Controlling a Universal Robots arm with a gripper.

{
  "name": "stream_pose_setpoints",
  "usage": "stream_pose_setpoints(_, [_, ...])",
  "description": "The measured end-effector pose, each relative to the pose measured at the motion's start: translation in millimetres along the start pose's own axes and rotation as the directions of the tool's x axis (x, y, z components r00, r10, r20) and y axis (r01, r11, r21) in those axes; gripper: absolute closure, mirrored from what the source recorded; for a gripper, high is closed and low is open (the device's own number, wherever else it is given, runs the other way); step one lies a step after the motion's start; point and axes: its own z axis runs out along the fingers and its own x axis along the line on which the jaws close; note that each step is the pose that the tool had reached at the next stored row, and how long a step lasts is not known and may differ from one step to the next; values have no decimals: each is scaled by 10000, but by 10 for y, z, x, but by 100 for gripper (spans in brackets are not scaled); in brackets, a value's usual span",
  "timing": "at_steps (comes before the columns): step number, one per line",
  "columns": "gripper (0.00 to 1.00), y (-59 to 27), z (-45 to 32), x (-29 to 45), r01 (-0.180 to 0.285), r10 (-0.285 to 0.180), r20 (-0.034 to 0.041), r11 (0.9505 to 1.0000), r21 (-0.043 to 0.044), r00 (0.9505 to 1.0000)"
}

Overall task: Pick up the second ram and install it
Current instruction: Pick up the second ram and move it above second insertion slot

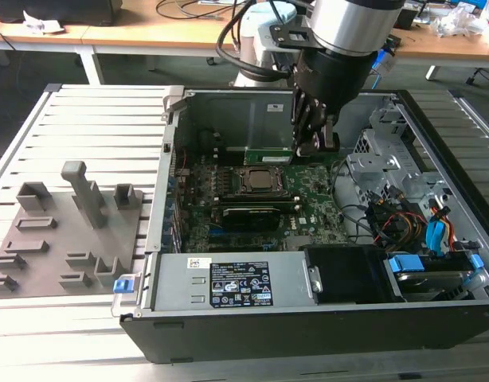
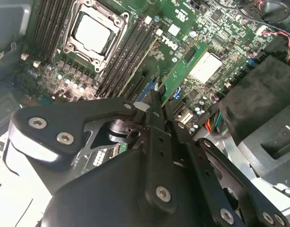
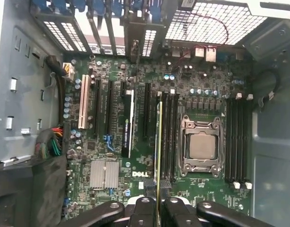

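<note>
My gripper (image 1: 310, 146) hangs inside the open computer case (image 1: 252, 334), over the back part of the motherboard (image 1: 308, 208). It is shut on the second ram (image 2: 190, 71), a thin green stick with a pale label. In the first wrist view the second ram (image 3: 158, 142) shows edge-on between the fingers (image 3: 144, 208), lying along the black memory slots (image 3: 169, 137) beside the CPU socket (image 3: 201, 144). In the exterior view the stick (image 1: 270, 153) reaches from the gripper toward that view's left, above the CPU socket (image 1: 260, 181).
A black oblong card (image 1: 248, 213) stands in a slot in front of the socket. The power supply (image 1: 228, 282) lies along the case front, and the drive cage with cables (image 1: 404, 199) is on the exterior view's right. A grey parts fixture (image 1: 61, 231) lies outside on the left.
</note>
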Motion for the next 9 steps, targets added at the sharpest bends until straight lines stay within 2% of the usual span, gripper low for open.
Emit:
stream_pose_setpoints(3, [86, -4, 44, -22, 1, -1, -1, 10000, 0, 10000])
stream_pose_setpoints(7, [86, -12, 146, -20, 0, 0, -1, 10000, 0, 10000])
stream_pose_setpoints(9, [86, -12, 151, -20, 0, 0, -4, 10000, -1, 10000])
